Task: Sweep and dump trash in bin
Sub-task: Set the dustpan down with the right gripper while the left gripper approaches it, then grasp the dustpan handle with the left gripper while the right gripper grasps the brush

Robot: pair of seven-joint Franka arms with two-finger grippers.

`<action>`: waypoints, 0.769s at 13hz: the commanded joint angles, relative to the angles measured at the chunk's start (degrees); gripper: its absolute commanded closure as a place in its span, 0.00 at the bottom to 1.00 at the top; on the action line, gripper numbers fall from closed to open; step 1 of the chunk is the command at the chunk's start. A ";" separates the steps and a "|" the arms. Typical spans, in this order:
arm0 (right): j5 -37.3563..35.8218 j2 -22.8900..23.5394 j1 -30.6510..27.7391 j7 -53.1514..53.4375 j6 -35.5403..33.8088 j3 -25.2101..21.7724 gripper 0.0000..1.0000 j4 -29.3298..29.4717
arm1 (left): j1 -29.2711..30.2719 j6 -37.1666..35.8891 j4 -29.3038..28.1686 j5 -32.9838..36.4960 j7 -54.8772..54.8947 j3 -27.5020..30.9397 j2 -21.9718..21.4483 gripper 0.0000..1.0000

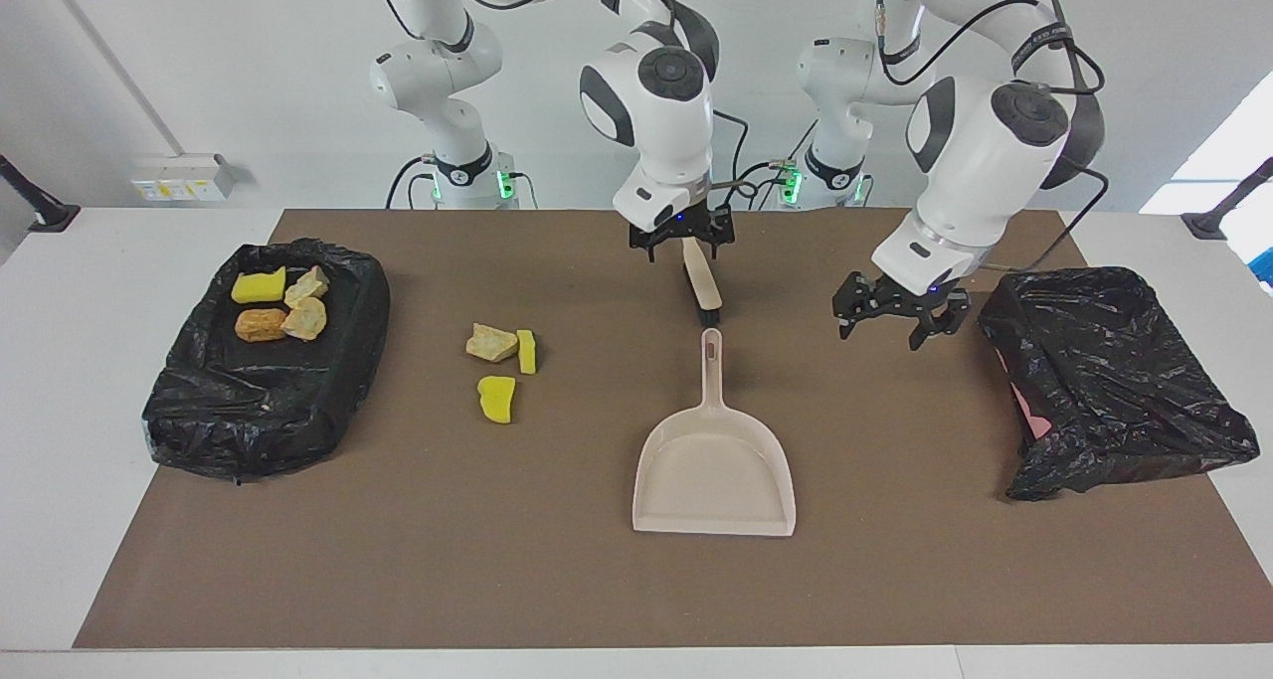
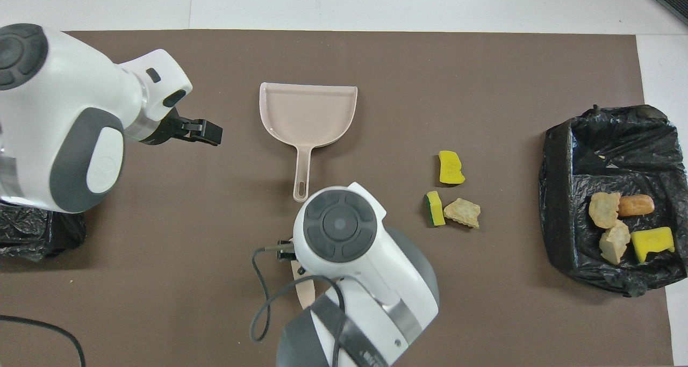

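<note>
Reading the facing view as a clock face centred on the dustpan (image 1: 714, 470), which lies flat on the brown mat (image 1: 895, 580) with its handle pointing to twelve o'clock; the brush (image 1: 702, 286) lies at twelve, just past the handle's end, bristles toward the pan; the right gripper (image 1: 681, 240) hangs over the brush's handle with its fingers apart, and I cannot tell whether they touch it; the left gripper (image 1: 900, 323) hovers at about two o'clock, fingers apart and empty, over bare mat beside a crumpled black bag (image 1: 1114, 381) at three. The trash is split: a beige lump (image 1: 492, 342) touches a yellow sponge piece (image 1: 527, 351), with a second yellow piece (image 1: 496, 398) just beside them, all loose on the mat between nine and ten o'clock; four more scraps (image 1: 278, 303) already sit in the bag-lined bin (image 1: 368, 291) farther out the same way. I judge the scraps light; the sponge is soft and springy, the lumps are likely to shed crumbs, so brushing suits them better than pinching. The brush is best gripped mid-handle; the pan looks stiff, light and apt to slide, so its handle wants a firm hold.
</note>
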 commanded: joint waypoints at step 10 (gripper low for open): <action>5.42 -4.61 12.71 -5.61 20.98 -0.17 0.00 -25.54 | -17.01 9.19 2.65 6.07 -19.09 1.18 14.57 0.00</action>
